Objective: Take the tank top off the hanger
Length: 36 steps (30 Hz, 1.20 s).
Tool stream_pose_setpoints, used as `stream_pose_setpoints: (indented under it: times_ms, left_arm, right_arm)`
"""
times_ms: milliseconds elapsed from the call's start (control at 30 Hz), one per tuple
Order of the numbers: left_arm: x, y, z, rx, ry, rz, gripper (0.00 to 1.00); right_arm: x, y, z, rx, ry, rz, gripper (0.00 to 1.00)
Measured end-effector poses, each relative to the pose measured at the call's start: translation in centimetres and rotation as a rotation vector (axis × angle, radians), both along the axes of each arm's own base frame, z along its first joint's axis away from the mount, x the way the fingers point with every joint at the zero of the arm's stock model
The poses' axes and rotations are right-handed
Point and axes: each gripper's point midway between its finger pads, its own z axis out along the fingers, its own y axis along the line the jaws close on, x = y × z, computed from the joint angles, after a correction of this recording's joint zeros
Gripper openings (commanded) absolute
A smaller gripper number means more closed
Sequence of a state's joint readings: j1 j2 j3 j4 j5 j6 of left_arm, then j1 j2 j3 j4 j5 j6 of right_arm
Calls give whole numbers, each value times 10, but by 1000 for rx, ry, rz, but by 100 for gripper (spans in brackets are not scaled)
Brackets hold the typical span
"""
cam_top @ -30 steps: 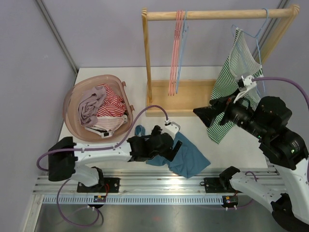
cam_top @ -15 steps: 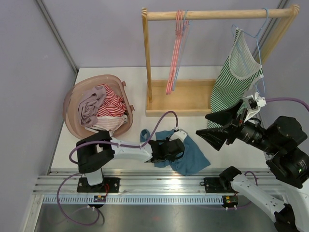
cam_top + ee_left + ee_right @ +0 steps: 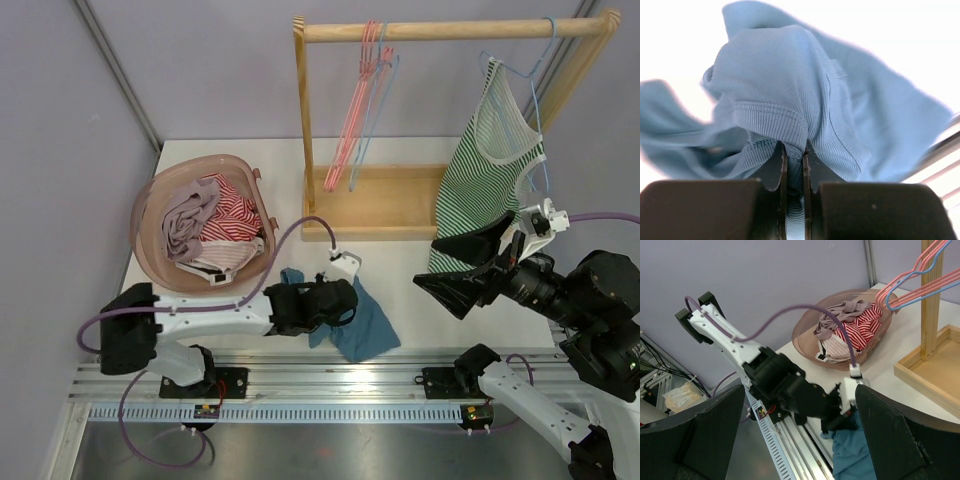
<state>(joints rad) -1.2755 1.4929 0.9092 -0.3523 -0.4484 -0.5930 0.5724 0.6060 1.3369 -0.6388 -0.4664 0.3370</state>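
Clothes (image 3: 205, 230) in pink basket (image 3: 137, 228); left jaws tight on blue top (image 3: 365, 325), right jaws wide.

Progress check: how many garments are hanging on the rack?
1: the green-striped tank top on the pale blue hanger at the right end of the rail. The bunched hangers near the left post look bare.

I note plain lavender walls (image 3: 200, 70) from nine through three o'clock, a white counter (image 3: 400, 265) beneath, brushed metal sheet (image 3: 330, 455) at six.
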Motion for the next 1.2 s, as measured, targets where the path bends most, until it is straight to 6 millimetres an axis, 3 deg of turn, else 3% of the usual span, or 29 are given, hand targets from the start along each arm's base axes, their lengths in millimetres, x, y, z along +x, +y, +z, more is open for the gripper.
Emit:
stream_pose_setpoints:
  times_ms: [233, 400, 567, 767, 900, 1033, 1133, 1167, 1200]
  left_arm:
    - [21, 40, 113, -130, -170, 154, 0]
    - [42, 83, 175, -147, -268, 286, 0]
    - [66, 139, 233, -177, -358, 425, 0]
    - [104, 221, 284, -171, -438, 653, 0]
    - [135, 261, 299, -156, -425, 752, 0]
    - [176, 283, 285, -126, -348, 797, 3]
    - [202, 295, 255, -82, -255, 814, 26]
    - [207, 300, 245, -71, -221, 819, 47]
    - [211, 302, 236, -62, -194, 818, 59]
  right_arm:
    - [0, -2, 5, 6, -13, -13, 99]
    - [-2, -6, 11, 17, -29, -23, 100]
    - [-6, -10, 20, 33, -51, -31, 100]
    - [-9, -11, 24, 41, -63, -31, 99]
    - [-7, -12, 24, 40, -61, -40, 100]
    - [3, -12, 23, 36, -52, -75, 99]
    - [13, -13, 21, 26, -40, -115, 99]
    - [18, -14, 19, 19, -32, -135, 100]
    - [23, -15, 17, 10, -20, -157, 99]
